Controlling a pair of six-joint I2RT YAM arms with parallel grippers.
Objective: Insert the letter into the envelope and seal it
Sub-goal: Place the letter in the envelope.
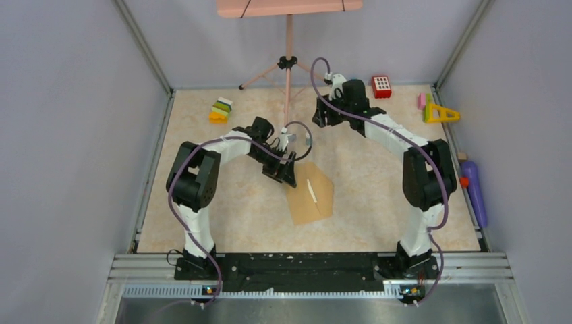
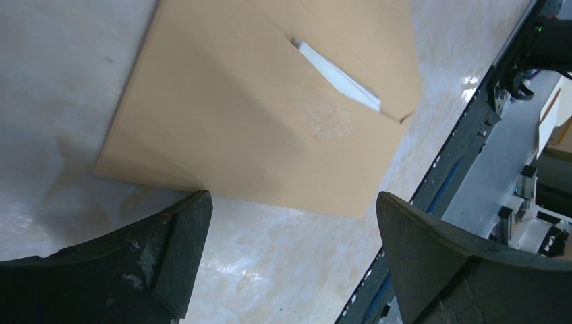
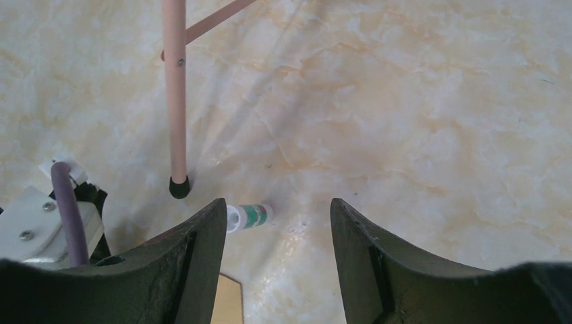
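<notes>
The brown envelope lies flat on the marble table, its flap open. A white sliver of the letter shows at its mouth. In the left wrist view the envelope fills the upper frame, and the letter pokes out of the opening. My left gripper hovers at the envelope's far-left edge; it is open with only bare table between its fingers. My right gripper is farther back, away from the envelope. It is open and holds nothing.
A pink tripod leg stands just ahead of the right gripper, a small green-and-white glue stick lying beside it. Coloured blocks, a red block, a yellow triangle and a purple bottle sit along the back and right edges.
</notes>
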